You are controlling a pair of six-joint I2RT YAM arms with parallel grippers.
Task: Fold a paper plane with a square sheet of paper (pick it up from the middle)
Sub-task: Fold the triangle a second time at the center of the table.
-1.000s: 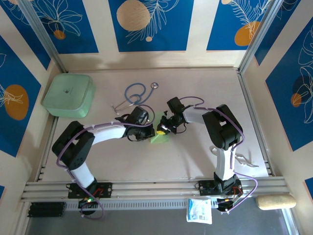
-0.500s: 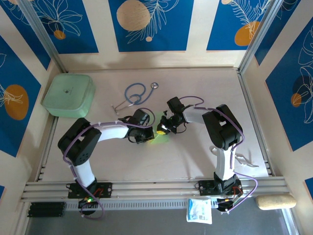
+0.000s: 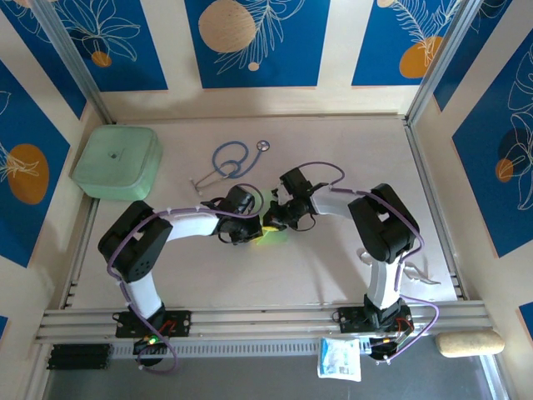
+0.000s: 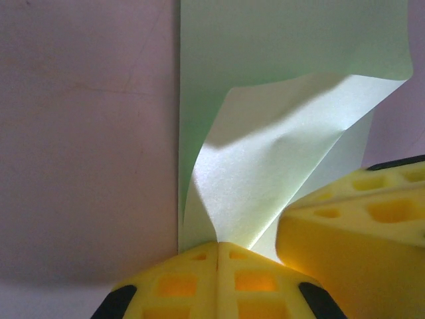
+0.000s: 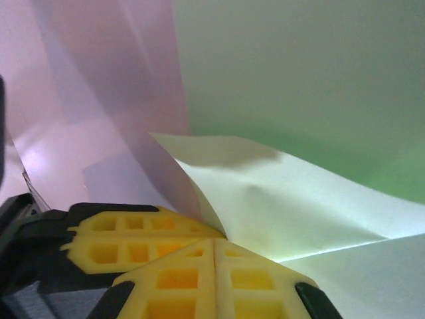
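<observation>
We are at the very start of the folding, as far as we can judge. The thin, pale green square sheet of paper [image 4: 279,159] lies near the middle of the pale, smooth table [image 3: 333,267]. Part of it is flat on the surface, and a flap from its middle is drawn up into a soft, curved tent. The left gripper [image 4: 218,249] has its yellow foam fingers pressed together, with the raised paper running straight into the seam between them, so we read it as pinching the sheet. The right gripper [image 5: 216,244] is likewise closed on the same lifted flap, just beside the left one, and the two sets of fingers almost touch. From above, both arms meet over the sheet and cover most of it, leaving only some green showing above and below the fingers. The paper bends in gentle curves rather than flat folds. One straight line shows low in the right wrist view, but we cannot tell whether it is an edge or a crease. Nothing resembles the narrow, pointed paper plane yet, so the pick-up from the middle looks done and every fold remains. The blue looped stethoscope [image 3: 230,158] and the thick mint-green box with rounded corners [image 3: 117,162] sit well apart, further back on the table.
</observation>
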